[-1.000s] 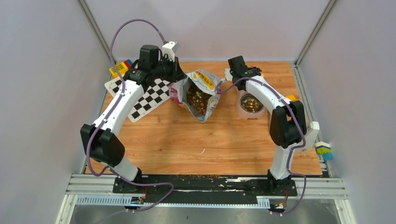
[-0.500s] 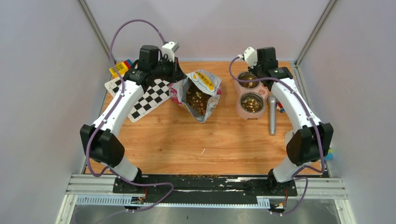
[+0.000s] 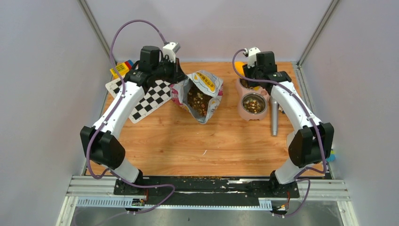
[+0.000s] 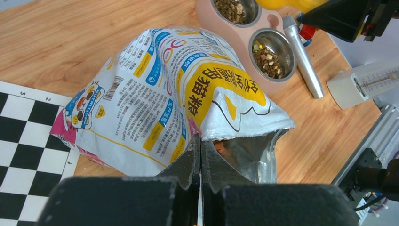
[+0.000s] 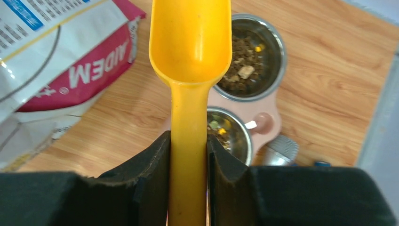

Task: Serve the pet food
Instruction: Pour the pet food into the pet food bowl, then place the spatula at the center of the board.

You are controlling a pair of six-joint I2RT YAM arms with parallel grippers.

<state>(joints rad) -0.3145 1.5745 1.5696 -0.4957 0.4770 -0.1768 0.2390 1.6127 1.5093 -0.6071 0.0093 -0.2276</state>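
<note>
Right gripper (image 5: 188, 157) clamps yellow scoop (image 5: 190, 42), cup empty over pink feeder (image 5: 270, 110); pet food (image 5: 247, 54) sits in both dishes (image 5: 281, 44) and inside bag (image 4: 155, 94). Left gripper (image 4: 201, 150) pinches bag rim: likely best to keep mouth taut, dip shallow, lift level.

Both arms far fwd, elbows out; L gripper (image 4: 201, 141) & R gripper (image 5: 188, 141) each in tight pinch

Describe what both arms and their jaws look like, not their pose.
Both the left arm and right arm have slim white links joined by bulky black joint housings. A purple cable runs along each, looping free above the left wrist. A small white camera sits on each wrist. The jaws are matte black, thick and tapering. No markings are legible.
</note>
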